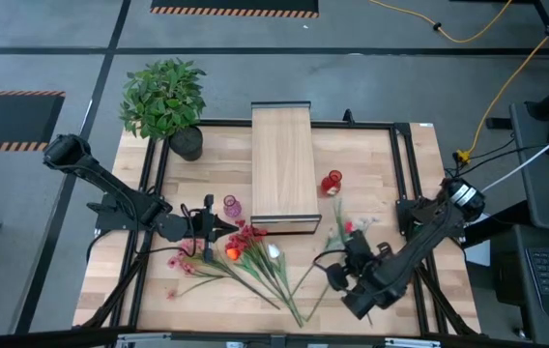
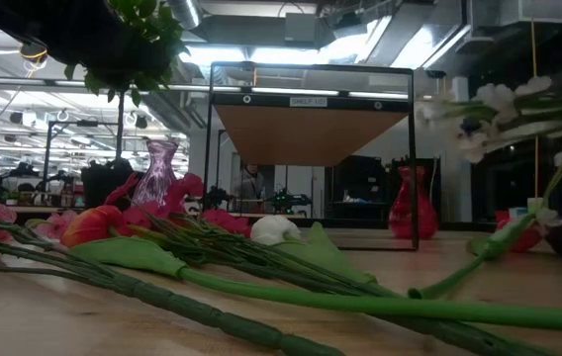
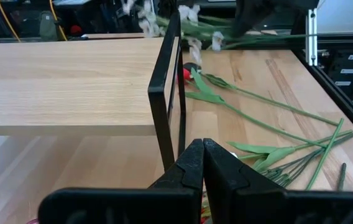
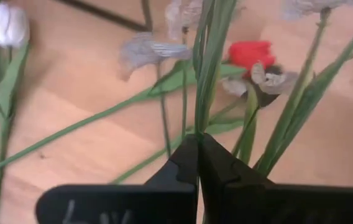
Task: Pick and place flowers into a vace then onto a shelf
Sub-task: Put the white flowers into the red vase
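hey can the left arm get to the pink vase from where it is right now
Probably yes. The left gripper, jaws shut and empty, sits right beside the pink vase, with only bare tabletop between them. The flowers lie on its other side and the shelf stands beyond the vase. The jaws must open first.

Table (image 1: 110, 280): pale wood planks, matt, visible grain. Shelf (image 1: 282, 159) top: same light wood, smooth, matt; frame dark metal, matt black. Pink vase (image 2: 158, 170): translucent glass, glossy, ribbed twist. Red vase (image 2: 406, 204): translucent glass, glossy. Flowers (image 1: 255, 253): stalks plastic, green, slight sheen, some ridged; blossoms cloth-like, matt. Plant pot (image 1: 186, 143) near far left corner: dark, matt. Left gripper (image 3: 202, 163) fingers (image 3: 189, 163): black plastic, matt, fine texture. Right gripper (image 4: 198, 155): same black matt finish.
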### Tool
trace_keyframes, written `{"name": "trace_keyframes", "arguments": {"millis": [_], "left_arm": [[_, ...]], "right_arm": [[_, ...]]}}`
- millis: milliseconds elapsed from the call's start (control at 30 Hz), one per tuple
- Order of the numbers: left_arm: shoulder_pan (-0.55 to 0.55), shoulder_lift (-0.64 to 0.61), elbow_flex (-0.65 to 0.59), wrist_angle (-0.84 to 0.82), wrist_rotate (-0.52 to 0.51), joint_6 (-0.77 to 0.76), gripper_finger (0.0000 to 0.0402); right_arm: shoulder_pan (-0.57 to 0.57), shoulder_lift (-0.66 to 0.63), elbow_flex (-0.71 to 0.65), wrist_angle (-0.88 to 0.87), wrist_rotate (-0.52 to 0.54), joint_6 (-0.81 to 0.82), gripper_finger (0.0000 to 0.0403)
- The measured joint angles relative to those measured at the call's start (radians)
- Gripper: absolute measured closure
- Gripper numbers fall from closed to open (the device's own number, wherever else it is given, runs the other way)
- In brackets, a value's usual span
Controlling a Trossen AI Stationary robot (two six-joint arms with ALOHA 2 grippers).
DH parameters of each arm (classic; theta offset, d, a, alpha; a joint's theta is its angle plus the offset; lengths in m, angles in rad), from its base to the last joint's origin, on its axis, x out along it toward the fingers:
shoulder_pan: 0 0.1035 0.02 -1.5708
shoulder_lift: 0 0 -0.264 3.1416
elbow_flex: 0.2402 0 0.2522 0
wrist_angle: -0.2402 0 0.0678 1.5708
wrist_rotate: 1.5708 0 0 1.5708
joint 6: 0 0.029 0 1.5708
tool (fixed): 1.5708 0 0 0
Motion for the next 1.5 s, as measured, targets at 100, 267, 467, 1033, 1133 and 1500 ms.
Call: {"name": "trace_keyframes", "arguments": {"millis": [100,267,467,1033,1133,1500], "left_arm": [[0.0,0.0,0.0,0.0,0.0,0.0,0.0398],[0.0,0.0,0.0,0.0,-0.001,0.0,0.0398],[0.0,0.0,0.0,0.004,-0.009,0.002,0.0398],[0.0,0.0,0.0,0.003,-0.012,0.055,0.0398],[0.0,0.0,0.0,0.003,-0.012,0.055,0.0398],[0.0,0.0,0.0,0.009,-0.012,0.055,0.0398]], "right_arm": [[0.007,-0.018,0.0,-0.044,0.055,0.004,0.0403],[-0.003,-0.053,0.0,-0.084,0.106,-0.055,0.0403],[-0.06,-0.141,0.0,-0.084,0.116,-0.194,0.0403],[-0.135,-0.347,0.001,-0.162,0.225,-0.319,0.0403],[-0.168,-0.347,0.001,-0.178,0.233,-0.377,0.0403],[-0.339,-0.393,0.001,0.025,0.283,-0.781,0.0403]]}}
